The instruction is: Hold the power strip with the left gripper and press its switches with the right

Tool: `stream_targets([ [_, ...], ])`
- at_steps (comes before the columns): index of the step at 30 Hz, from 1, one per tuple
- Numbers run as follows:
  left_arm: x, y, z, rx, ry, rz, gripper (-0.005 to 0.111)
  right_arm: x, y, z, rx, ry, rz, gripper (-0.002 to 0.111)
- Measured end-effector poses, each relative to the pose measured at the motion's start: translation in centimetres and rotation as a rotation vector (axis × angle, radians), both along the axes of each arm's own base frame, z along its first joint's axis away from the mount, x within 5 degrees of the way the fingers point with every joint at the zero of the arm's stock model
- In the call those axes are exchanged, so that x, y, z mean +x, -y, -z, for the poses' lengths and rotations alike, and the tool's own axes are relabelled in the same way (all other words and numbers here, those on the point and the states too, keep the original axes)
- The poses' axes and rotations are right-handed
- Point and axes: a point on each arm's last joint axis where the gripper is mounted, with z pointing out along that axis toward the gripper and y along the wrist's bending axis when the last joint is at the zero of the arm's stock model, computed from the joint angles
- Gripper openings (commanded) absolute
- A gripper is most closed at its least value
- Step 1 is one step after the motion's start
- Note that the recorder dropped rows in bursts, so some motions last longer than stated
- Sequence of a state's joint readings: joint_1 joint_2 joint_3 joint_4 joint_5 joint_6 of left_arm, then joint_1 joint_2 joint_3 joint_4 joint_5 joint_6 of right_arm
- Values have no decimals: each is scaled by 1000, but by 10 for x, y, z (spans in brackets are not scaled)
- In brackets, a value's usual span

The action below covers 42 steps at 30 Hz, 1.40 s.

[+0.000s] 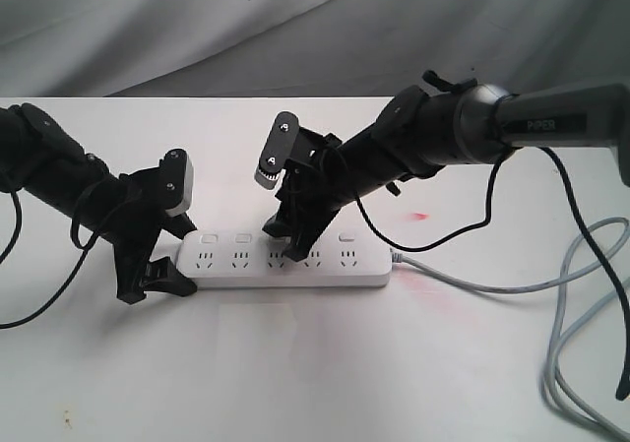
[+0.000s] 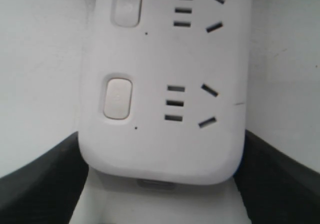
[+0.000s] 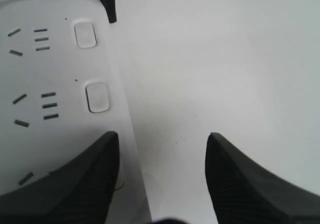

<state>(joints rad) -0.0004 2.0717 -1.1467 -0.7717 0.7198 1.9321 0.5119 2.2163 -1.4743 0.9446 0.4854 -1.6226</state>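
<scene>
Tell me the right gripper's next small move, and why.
Probably lower the right gripper straight down: its jaws stand open, one finger over the switch row of the power strip, the other over the table. The left gripper appears to clamp the strip's end, so it should not slide.

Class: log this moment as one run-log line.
left tool: clamps power strip end | right tool: open, one finger over middle switch | press: cannot tell
</scene>
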Motion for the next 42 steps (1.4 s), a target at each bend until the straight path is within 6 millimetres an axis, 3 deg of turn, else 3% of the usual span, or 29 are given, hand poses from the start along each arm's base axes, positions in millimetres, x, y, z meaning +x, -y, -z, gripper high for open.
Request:
stream_targets([
  [42, 0, 0, 0, 0, -1, -2, 63, -5, 6, 7, 4, -26, 14, 50],
])
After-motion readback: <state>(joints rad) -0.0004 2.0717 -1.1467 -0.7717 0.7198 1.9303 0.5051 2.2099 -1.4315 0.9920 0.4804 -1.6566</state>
